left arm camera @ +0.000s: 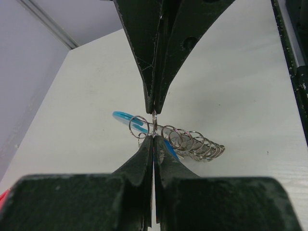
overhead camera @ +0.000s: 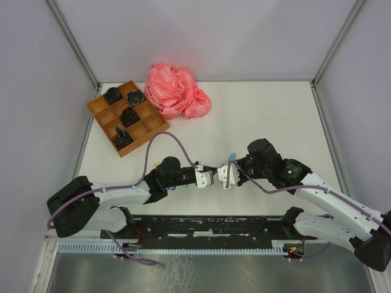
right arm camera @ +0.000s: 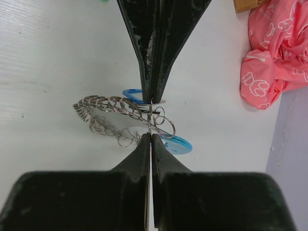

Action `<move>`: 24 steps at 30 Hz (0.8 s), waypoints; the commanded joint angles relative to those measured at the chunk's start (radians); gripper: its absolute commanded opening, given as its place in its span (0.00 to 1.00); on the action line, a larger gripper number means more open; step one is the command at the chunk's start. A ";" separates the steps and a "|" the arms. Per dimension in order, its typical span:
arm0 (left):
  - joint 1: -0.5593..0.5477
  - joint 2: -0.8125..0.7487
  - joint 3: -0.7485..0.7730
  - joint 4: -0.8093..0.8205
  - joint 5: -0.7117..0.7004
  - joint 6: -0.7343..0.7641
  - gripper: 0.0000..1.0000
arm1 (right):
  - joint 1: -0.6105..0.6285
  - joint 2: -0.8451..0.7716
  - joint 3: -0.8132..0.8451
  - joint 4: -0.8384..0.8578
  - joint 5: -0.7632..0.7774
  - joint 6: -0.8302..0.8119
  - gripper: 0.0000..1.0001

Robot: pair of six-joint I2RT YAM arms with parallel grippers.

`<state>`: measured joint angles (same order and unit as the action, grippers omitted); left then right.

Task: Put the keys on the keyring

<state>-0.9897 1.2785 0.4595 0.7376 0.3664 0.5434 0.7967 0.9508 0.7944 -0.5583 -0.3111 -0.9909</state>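
The keyring point(left arm camera: 192, 142), a chain of silvery rings with a light blue curved segment point(left arm camera: 122, 116), hangs well above the white table between both arms. My left gripper point(left arm camera: 154, 124) is shut on one thin ring of it, seen edge-on. From the opposite side my right gripper point(right arm camera: 151, 120) is shut on another thin ring of the keyring point(right arm camera: 103, 103), near the blue segment point(right arm camera: 175, 143). In the top view the left gripper point(overhead camera: 206, 178) and right gripper point(overhead camera: 226, 177) meet tip to tip. Small yellow and blue-green tags of the keys point(overhead camera: 174, 187) peek out beside my left forearm.
A wooden compartment tray point(overhead camera: 93, 105) with dark objects sits at the back left. A crumpled pink bag point(overhead camera: 176, 91) lies beside it and shows in the right wrist view point(right arm camera: 274, 53). A black rail point(overhead camera: 214, 226) runs along the near edge.
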 commanded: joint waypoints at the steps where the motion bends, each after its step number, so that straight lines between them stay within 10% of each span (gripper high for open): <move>1: -0.005 0.002 0.040 0.031 0.003 0.021 0.03 | 0.004 -0.003 0.016 0.052 -0.005 0.018 0.01; 24: -0.006 0.008 0.049 0.028 0.005 0.000 0.03 | 0.007 -0.002 0.010 0.074 0.001 0.055 0.01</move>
<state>-0.9901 1.2835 0.4767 0.7322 0.3676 0.5430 0.7967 0.9512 0.7944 -0.5400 -0.3130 -0.9497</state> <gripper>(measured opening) 0.035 0.012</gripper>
